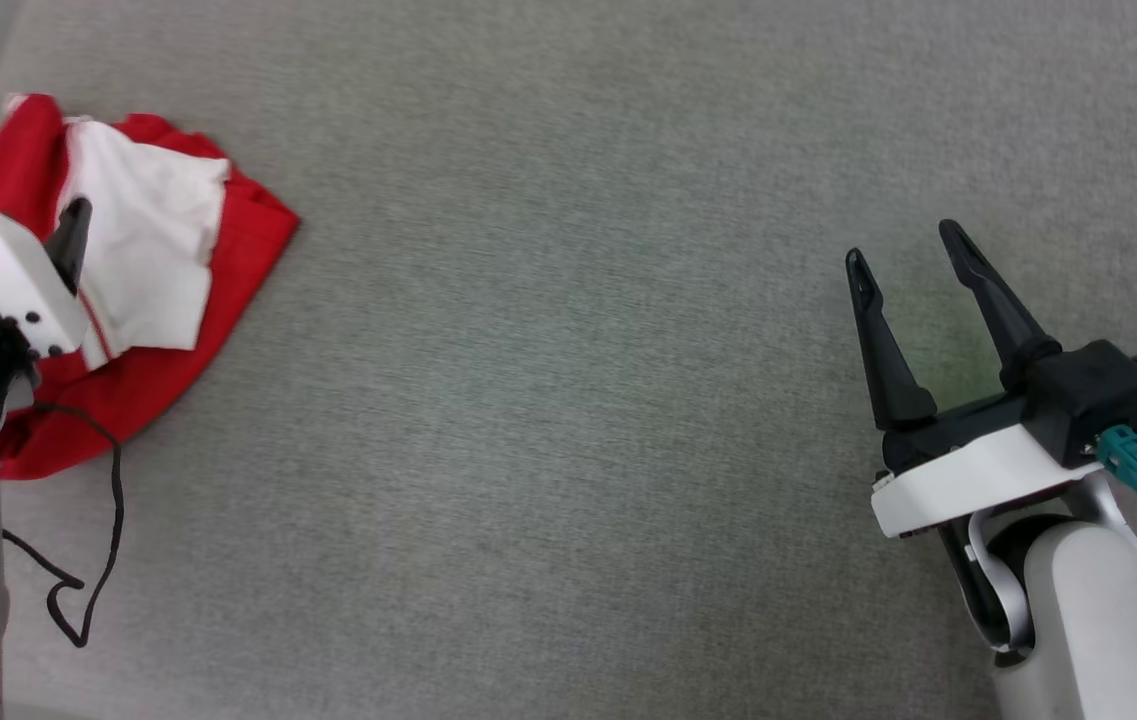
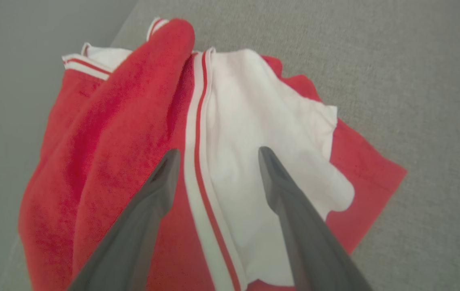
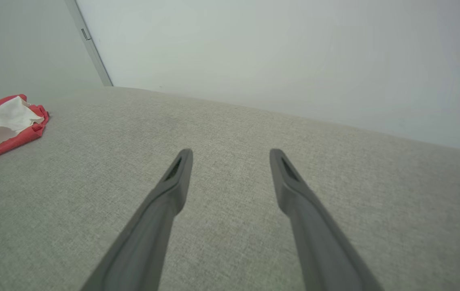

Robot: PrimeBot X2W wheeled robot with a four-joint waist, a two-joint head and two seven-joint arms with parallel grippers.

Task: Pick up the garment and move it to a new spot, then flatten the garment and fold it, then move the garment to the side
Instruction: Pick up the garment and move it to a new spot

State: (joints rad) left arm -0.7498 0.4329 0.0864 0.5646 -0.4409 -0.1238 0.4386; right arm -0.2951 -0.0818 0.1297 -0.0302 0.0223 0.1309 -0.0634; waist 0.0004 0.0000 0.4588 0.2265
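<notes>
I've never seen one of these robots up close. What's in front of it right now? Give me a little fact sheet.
surface: grey fabric, mostly bare
garment: red and white shirt, crumpled, at the robot's far left
left gripper: open, over the garment, fingers either side of its striped trim
right gripper: open, empty, over bare surface, far from the garment
folding: not yet begun

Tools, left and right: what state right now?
Left tool: open, over the garment, holding nothing.
Right tool: open, holding nothing.
</notes>
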